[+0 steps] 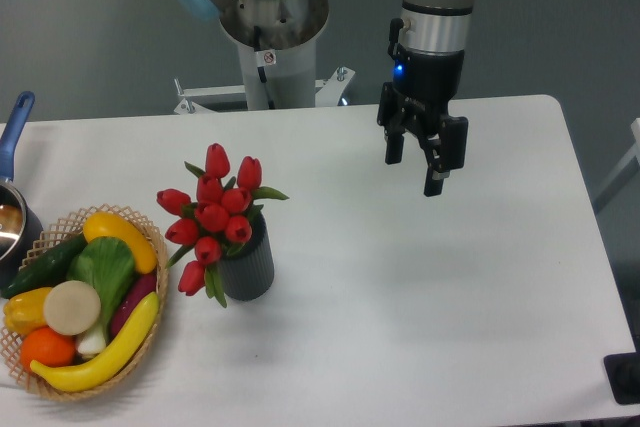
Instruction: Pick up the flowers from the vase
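Gripper [417, 169] up over back-right part of table [450, 307], fingers parted, nothing between them. Flowers [214, 215] in vase [250, 265], front-left of centre, well apart from gripper. Bare tabletop between them and all along right side. Wicker basket [150, 247] just left of vase, lowest tulip near its rim. Blue-handled pot [14, 209] cut by left edge.

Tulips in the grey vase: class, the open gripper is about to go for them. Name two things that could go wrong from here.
1. The vase is small and the flowers spread wider than it, so a sideways pull may tip it.
2. The wicker basket stands close to its left; the gripper, open and off to the right, might nudge it when closing on the leaning stems.
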Controlling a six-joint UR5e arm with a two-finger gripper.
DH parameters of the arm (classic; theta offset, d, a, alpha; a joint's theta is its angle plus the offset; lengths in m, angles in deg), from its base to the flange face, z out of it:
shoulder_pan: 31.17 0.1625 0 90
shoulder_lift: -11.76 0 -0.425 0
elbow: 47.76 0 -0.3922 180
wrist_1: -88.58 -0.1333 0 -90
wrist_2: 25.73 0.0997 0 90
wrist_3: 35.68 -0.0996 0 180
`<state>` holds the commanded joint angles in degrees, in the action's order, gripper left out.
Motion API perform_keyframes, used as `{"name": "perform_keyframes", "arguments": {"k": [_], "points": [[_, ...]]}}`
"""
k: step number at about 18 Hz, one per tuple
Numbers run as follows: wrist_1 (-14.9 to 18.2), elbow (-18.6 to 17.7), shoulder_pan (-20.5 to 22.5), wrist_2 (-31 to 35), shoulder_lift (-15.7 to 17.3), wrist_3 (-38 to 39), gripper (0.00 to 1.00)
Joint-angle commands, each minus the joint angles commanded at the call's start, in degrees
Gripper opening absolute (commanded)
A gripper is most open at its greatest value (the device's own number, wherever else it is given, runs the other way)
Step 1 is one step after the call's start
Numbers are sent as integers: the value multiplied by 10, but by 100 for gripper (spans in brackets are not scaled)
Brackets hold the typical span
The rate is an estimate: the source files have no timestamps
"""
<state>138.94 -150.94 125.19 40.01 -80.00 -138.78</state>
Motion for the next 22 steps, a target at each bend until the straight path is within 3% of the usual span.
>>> {"name": "perform_keyframes", "arguments": {"k": [12, 17, 22], "points": [[-7, -34, 7, 0, 10, 3, 100], [-6, -31, 4, -29, 10, 46, 100], [-4, -59, 1, -46, 10, 74, 100]]}}
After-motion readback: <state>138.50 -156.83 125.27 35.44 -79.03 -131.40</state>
